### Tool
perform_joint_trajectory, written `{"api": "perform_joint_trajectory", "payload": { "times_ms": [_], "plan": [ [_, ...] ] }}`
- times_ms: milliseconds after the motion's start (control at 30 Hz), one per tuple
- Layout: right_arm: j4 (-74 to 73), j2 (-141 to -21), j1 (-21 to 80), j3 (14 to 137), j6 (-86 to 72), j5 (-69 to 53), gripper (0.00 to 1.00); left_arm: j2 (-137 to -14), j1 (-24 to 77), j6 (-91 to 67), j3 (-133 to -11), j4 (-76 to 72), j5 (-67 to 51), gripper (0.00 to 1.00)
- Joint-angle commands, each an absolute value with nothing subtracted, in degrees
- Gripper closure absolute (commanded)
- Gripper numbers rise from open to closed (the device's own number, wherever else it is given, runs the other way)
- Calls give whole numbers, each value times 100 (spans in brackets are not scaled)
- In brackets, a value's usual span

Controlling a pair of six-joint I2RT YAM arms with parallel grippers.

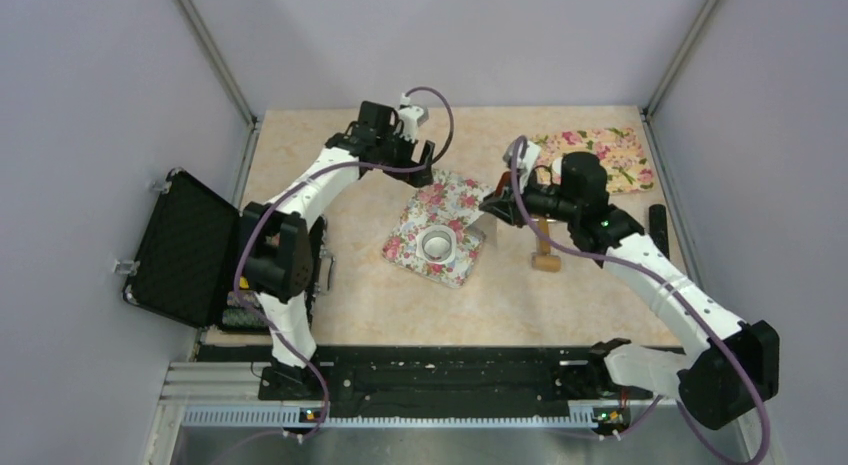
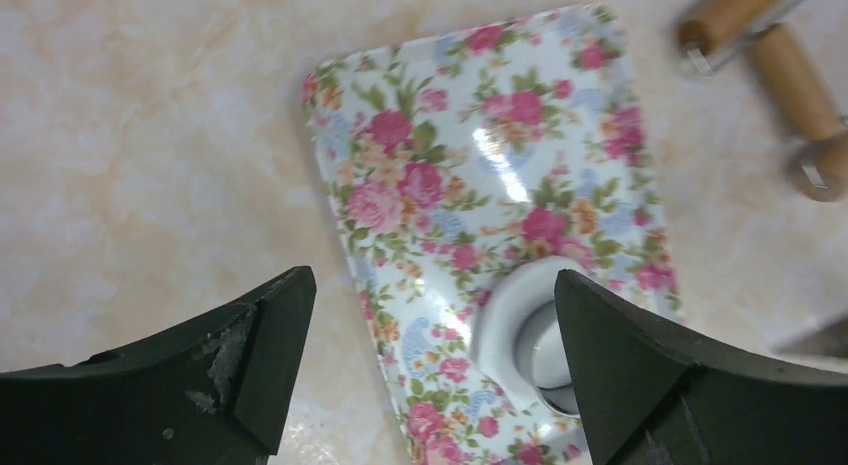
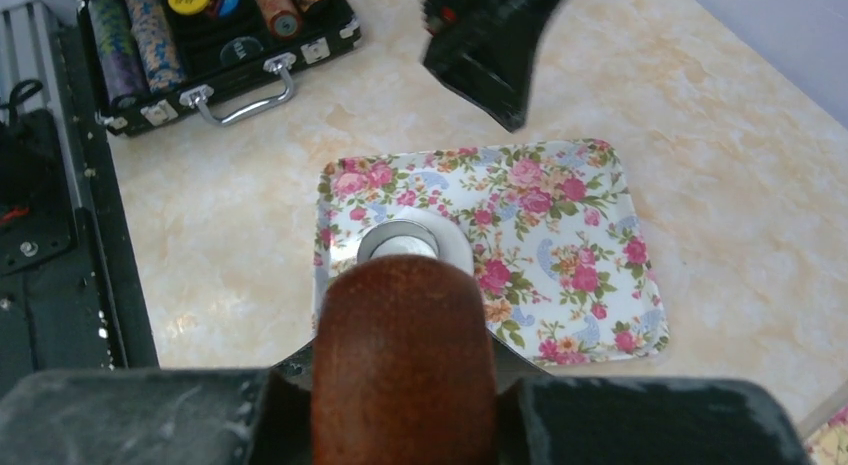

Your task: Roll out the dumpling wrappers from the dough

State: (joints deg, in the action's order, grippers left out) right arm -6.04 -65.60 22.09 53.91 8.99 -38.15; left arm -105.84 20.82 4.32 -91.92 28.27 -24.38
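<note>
Left wrist view: left pincer (image 2: pixel 432 280) wide above flowered mat (image 2: pixel 450 135); right pincer (image 3: pixel 400 390) clamping brown handle (image 3: pixel 400 325). Soft dough (image 2: pixel 540 347), probably; pinch sides gently.

Left arm reaching far, left gripper (image 2: pixel 430 295) spread wide, right arm bent leftward, right gripper (image 1: pixel 503 207) clamped on wooden handle (image 3: pixel 405 345)
</note>
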Motion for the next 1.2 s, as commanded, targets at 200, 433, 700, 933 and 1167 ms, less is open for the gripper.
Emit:
{"api": "perform_joint_trajectory", "payload": {
  "times_ms": [200,433,700,933,1167],
  "plan": [
    [-794,-6895,3204,5638,2044,-3027,100,-11750,2150,208,-9603,3039,-585,13],
    [-971,-7163,3899,5677,2652,-2587,100,-11944,2149,321,-9622,3124,-559,20],
    [-795,-7532,4231,5790,2692,-2304,100,-12407,2145,248,-10027,3490,-608,31],
    [-798,-7945,4617,6028,2799,-1789,100,-12675,2148,102,-10110,3581,-653,45],
    [-903,-8358,4803,6302,2950,-1461,100,-12714,2146,46,-10050,3588,-731,56]
  ]
}}
